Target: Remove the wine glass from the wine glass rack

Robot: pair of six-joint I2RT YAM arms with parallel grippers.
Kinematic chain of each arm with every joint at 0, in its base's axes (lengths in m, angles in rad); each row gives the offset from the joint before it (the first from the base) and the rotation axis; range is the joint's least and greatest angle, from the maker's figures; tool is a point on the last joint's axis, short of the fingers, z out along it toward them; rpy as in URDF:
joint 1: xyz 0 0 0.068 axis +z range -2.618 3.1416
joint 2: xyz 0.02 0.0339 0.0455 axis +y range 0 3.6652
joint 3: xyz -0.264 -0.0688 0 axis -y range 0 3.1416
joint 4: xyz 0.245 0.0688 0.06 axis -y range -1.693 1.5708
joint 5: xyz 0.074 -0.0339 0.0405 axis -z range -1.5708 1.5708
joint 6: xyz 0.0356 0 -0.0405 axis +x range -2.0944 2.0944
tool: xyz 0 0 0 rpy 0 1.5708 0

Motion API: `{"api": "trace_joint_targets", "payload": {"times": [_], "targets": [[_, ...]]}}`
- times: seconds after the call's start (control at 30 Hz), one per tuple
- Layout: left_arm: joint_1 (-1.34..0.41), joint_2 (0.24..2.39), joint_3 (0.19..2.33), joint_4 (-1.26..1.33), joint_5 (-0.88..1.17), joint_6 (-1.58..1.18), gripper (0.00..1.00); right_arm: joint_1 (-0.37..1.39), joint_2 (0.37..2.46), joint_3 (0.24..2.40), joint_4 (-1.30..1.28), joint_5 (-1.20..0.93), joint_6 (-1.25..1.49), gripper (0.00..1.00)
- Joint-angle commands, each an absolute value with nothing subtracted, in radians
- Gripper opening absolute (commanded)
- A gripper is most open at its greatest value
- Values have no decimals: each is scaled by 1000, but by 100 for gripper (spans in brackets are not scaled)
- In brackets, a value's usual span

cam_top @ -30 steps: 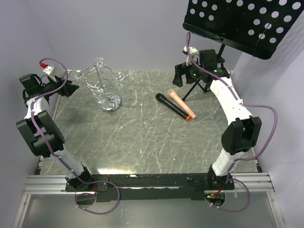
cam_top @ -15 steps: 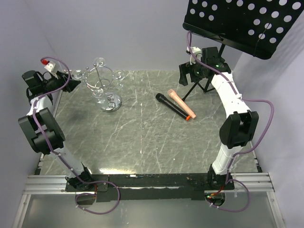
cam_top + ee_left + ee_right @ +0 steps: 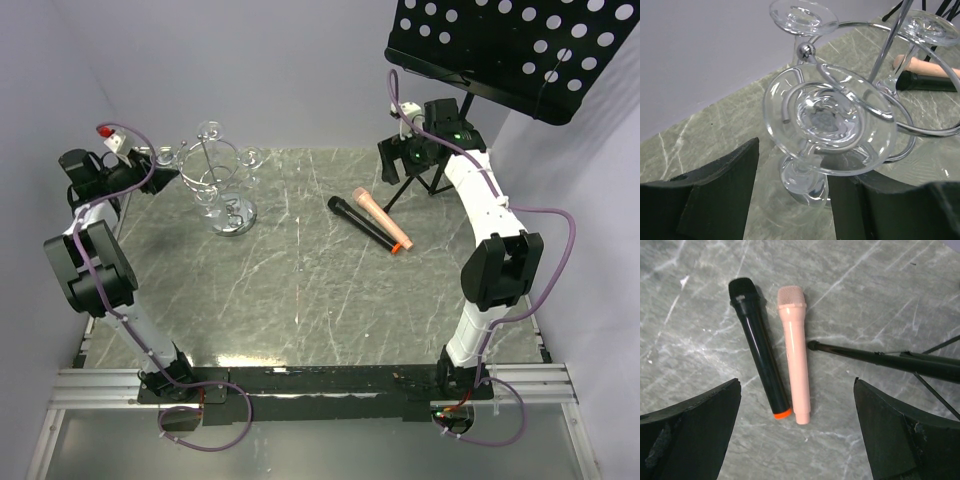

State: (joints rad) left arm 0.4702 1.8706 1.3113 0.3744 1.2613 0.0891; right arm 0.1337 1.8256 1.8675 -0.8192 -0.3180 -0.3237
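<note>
1. Your left tool (image 3: 795, 202) is at the far-left corner of the desk (image 3: 300, 300), level with the upper part of the wine glass rack (image 3: 222, 190).
2. Its jaws are a little over half open, closing, and grip nothing. In the left wrist view, one dark finger (image 3: 715, 195) sits on each side of the nearest wine glass (image 3: 827, 120).
3. That wine glass hangs upside down from a curled chrome arm of the rack, with its round foot on top of the wire loop and its stem and bowl dropping into the gap between the fingers. You cannot tell from these views whether either finger touches the glass.
4. Three more glasses (image 3: 802, 15) hang from other arms of the rack, farther from the tool.
5. The rack's round mirror-like base stands on the desk just inside the far-left corner.
6. Your right tool (image 3: 795, 440) hovers near the far-right corner, jaws wide apart and empty, looking down on the desk.
7. Below it, a black microphone (image 3: 760, 350) and a pink microphone (image 3: 795, 355) lie side by side, about parallel.
8. A leg of the black music stand (image 3: 500, 45) lies just beside the pink microphone.
</note>
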Motion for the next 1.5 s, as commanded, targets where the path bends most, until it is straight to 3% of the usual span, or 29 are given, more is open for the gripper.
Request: {"api": "trace_joint_targets", "payload": {"times": [0.0,0.43,0.8,1.03,1.3,1.47], "targets": [[471,1899,1287,713,1325,-132,59,129,1796,1937,-867,-279,-376,100],[477,1925,1272,732,1359,-120,56,198,1799,1937,-865,-229,-393,100],[477,1908,1310,382,1342,192,54,198,1812,1931,-848,-229,-379,100],[476,1902,1282,508,1344,77,52,198,1818,1931,-845,-229,-376,100],[476,1907,1233,820,1344,-201,50,199,1810,1919,-848,-222,-377,100],[476,1916,1238,807,1347,-184,42,202,1816,1925,-847,-216,-377,100]]}}
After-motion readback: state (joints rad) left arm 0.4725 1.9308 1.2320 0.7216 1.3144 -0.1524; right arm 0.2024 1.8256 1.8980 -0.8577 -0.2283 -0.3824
